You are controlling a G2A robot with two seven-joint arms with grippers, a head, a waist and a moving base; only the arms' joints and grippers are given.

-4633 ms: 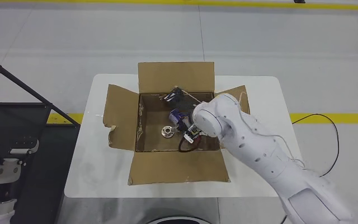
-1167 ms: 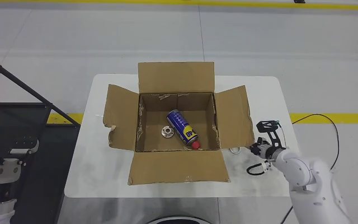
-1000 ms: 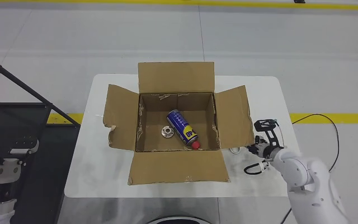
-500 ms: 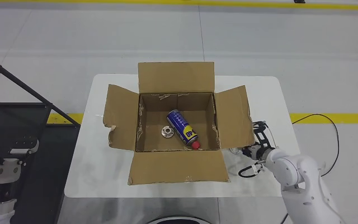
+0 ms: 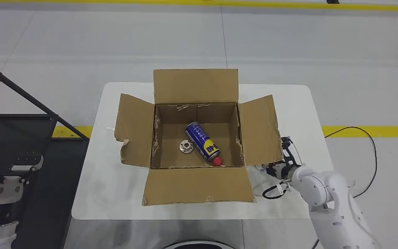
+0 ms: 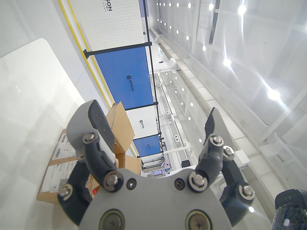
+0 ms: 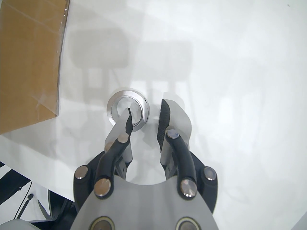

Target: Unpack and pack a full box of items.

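The right gripper (image 7: pixel 146 108) is low over the table (image 5: pixel 106 187), just beside the right flap of the cardboard box (image 5: pixel 196 84). Its jaws are apart: one finger (image 7: pixel 128 120) is inside a metal ring (image 7: pixel 120 101) that lies on the table, the other finger is outside the ring with a small gap. In the box lie a blue spray can (image 5: pixel 204 142) and, just beside it, a small metal flange (image 5: pixel 185 146). The left gripper (image 6: pixel 153 111) is wide open and holds nothing.
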